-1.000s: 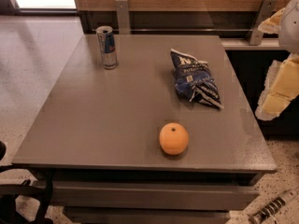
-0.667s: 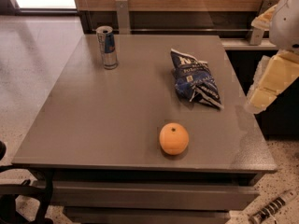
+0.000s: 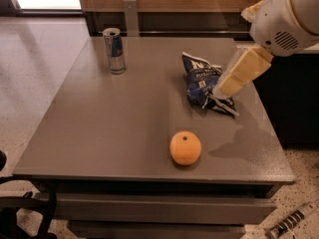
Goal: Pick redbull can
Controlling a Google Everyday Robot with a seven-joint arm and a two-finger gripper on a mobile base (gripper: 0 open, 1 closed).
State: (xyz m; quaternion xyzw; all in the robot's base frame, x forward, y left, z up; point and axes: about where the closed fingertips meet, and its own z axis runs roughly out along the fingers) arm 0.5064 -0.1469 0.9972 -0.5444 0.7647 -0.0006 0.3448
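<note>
One redbull can [image 3: 114,50], one orange [image 3: 185,148], one snack bag [image 3: 202,78]; claw [image 3: 220,90] near bag.

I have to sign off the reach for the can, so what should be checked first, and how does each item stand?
1. Redbull can upright on the table: ok.
2. Nothing touching the can: ok.
3. Gripper at the can: not ok; it is by the bag, across the table from the can.
4. Orange off the line from gripper to can: ok; it lies near the front edge.
</note>
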